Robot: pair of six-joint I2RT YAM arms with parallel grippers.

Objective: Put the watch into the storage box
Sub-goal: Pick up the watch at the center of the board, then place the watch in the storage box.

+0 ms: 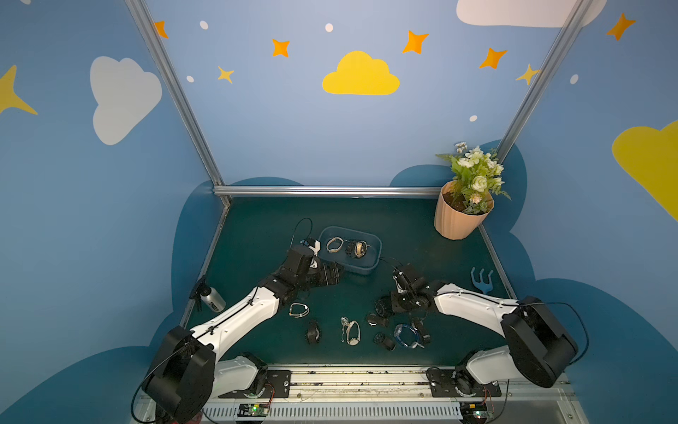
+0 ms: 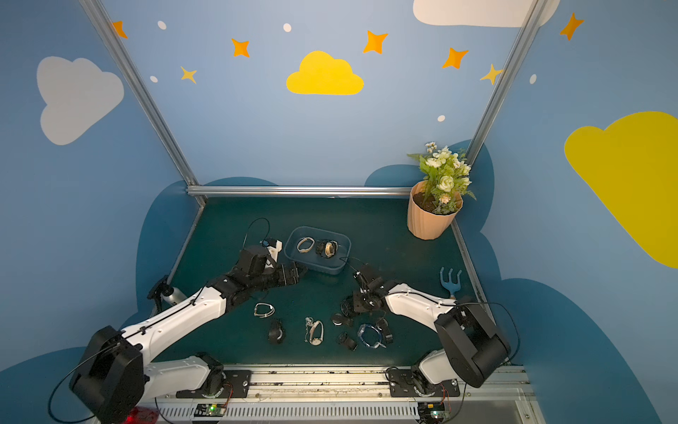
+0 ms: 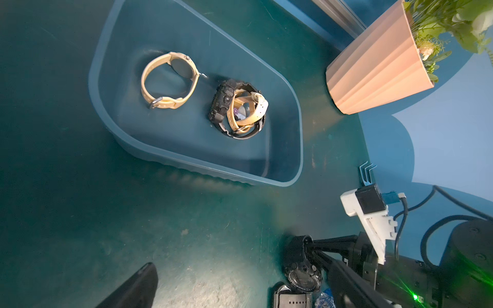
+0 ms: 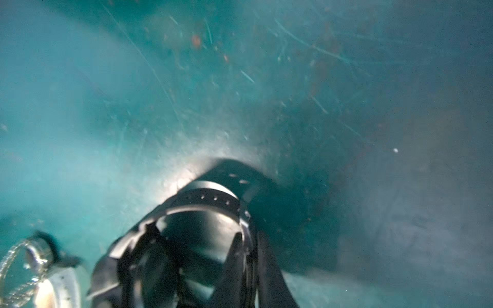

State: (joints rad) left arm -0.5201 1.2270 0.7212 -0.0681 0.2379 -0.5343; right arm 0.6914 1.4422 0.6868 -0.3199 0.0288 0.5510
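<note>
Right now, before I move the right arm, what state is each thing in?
Blue-grey plastic storage box: open-topped, holding three watches.
Left hand: open, empty, beside the box.
Right hand: shut on a black-strapped watch.
Other watches: loose on the green mat.
Peach ribbed flowerpot: upright.
Silver metal bottle: on its side.
Blue plastic garden rake: lying flat.

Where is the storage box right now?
In a top view, the storage box sits mid-table, just past the open left end effector. The peach flowerpot stands in the far right corner.
</note>
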